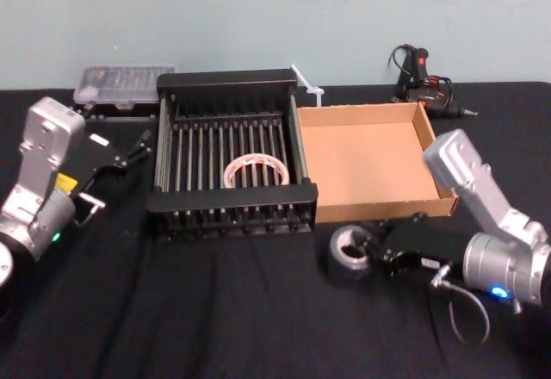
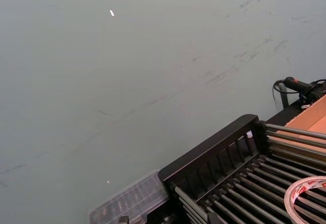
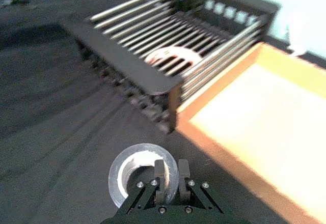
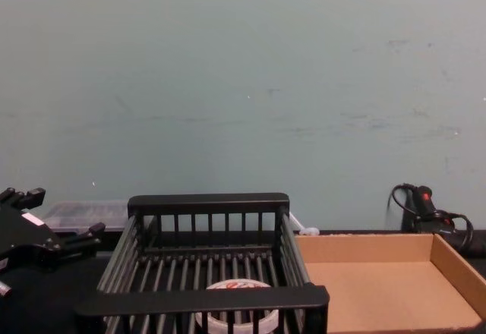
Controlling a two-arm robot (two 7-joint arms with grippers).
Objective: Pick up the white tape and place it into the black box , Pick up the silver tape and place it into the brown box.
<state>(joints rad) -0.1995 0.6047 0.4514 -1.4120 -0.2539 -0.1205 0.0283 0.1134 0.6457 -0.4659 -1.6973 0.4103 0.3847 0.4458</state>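
1. Table [image 1: 215,310], lower right of centre in head view: silver tape [image 1: 349,254] held above it, just before brown box [image 1: 366,157].
2. Right gripper [image 3: 171,165]: clamped on that roll's wall, one finger inside the core, one outside.
3. White tape [image 1: 256,171]: mid-frame in head view, flat on slats inside black box [image 1: 231,196].
4. Left gripper [image 1: 136,150]: far left of head view, beside black box, apart from it, fingers spread.
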